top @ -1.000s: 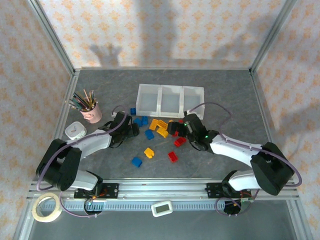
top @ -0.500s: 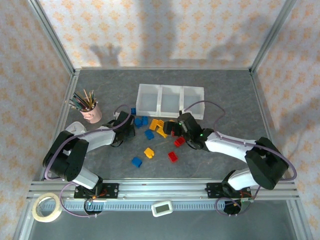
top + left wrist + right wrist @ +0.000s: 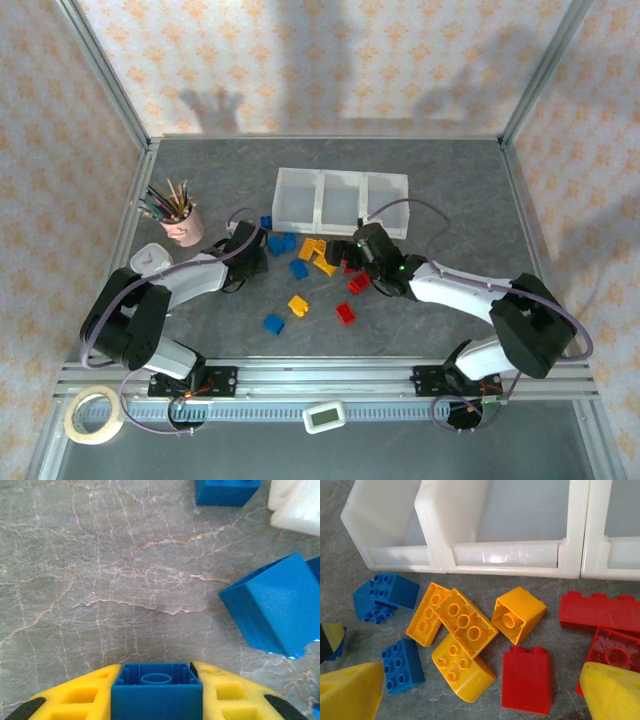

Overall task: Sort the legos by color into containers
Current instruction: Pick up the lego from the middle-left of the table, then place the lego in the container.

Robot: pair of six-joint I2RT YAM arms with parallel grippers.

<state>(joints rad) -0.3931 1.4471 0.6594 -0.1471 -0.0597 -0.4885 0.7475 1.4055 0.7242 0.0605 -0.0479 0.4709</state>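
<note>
Top external view: grey marbled worktop [image 3: 450, 190], enclosed by walls [image 3: 320, 60] papered cream with an orange motif and by aluminium frame posts [image 3: 105, 70]. A pink cup [image 3: 186, 228] of pencils stands at the left. A tape roll [image 3: 94, 416] and a small white device [image 3: 323, 416] lie at the near edge; the device's face is too small to read.

The three-compartment container tray [image 3: 342, 174] sits mid-worktop. The legos [image 3: 298, 305], blue, yellow and red, lie loose on the worktop just in front of it.

Left wrist view: left end effector [image 3: 156, 692] is pressed onto a blue lego [image 3: 156, 680], pinched between its yellow fingers [image 3: 75, 697]. A second blue brick [image 3: 272, 607] lies tilted nearby.

Right wrist view: right end effector [image 3: 343, 256] is spread wide with nothing held, and its fingers [image 3: 350, 692] straddle yellow bricks [image 3: 457, 630] and a red brick [image 3: 527, 680] near the tray's front wall.
</note>
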